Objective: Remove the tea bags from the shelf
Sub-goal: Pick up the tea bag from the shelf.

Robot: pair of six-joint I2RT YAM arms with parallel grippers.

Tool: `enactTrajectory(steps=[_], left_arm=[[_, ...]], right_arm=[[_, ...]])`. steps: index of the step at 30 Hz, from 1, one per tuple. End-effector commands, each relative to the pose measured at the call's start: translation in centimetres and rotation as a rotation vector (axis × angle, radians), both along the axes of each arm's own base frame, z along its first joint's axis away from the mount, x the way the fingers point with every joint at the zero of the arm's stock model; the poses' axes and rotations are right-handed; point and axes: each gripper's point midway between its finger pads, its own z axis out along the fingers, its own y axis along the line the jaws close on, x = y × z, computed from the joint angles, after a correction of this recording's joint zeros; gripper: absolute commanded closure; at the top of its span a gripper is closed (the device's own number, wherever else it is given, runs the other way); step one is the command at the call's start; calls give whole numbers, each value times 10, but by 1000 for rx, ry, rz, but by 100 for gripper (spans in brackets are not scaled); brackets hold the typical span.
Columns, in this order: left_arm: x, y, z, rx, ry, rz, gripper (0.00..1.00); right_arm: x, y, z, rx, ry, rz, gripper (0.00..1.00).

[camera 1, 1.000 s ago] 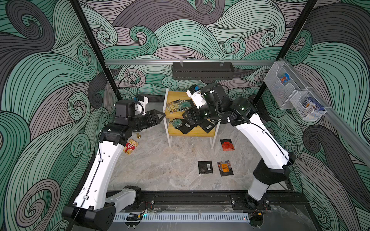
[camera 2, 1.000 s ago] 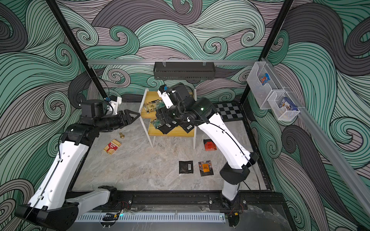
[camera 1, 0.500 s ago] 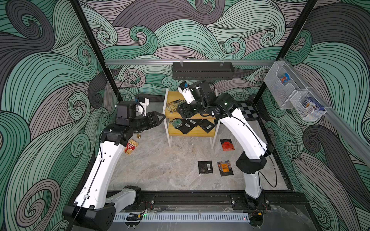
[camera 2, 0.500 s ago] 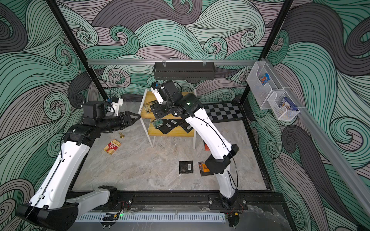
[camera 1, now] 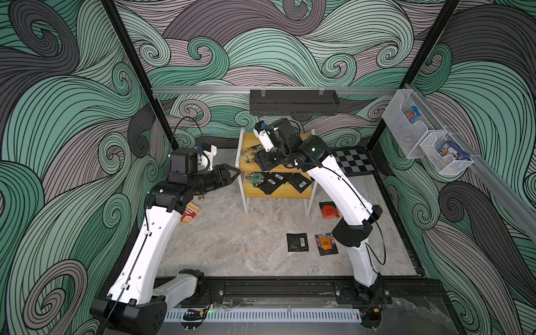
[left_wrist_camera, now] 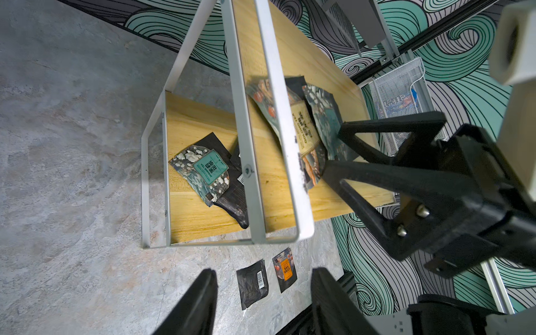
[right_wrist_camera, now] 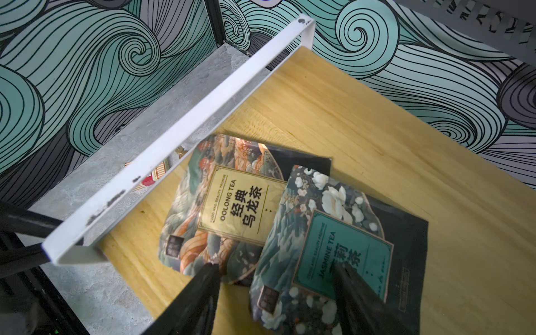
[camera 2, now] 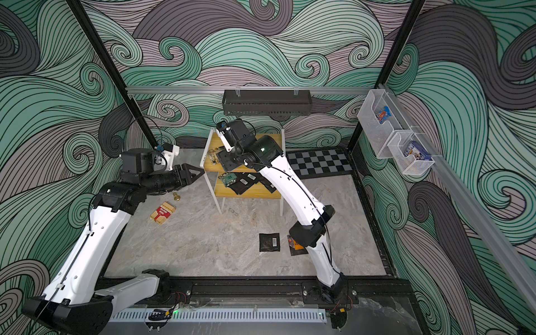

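The right gripper [right_wrist_camera: 275, 266] hangs with fingers spread over the jasmine tea bag [right_wrist_camera: 342, 237] and oolong tea bag [right_wrist_camera: 232, 208] on the shelf [right_wrist_camera: 348, 116]'s top board. The left gripper [left_wrist_camera: 263, 271], spread and empty, hangs left of the shelf. Other tea bags [camera 1: 275, 181] lie on its lower board.

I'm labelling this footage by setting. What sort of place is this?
Probably a robot test cell: a left arm and right arm bolted to a black base rail, wave-print walls, and a checkerboard mat by the shelf.

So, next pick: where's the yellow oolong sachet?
Right wrist view: the oolong sachet lies on the yellow wooden shelf's top board, left end, partly under the teal jasmine sachet.
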Motion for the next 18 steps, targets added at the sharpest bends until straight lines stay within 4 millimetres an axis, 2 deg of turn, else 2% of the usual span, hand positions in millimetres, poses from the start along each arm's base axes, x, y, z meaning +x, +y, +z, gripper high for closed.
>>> enactTrajectory(steps=[1, 12, 18], left_arm=[[-6, -1, 5, 2, -24, -16, 45], [-8, 0, -1, 7, -18, -6, 45], [-8, 1, -2, 9, -17, -6, 45]], right_arm=[[3, -5, -7, -35, 2, -17, 38], [0, -16, -17, -75, 26, -37, 56], [-3, -18, -14, -63, 30, -34, 67]])
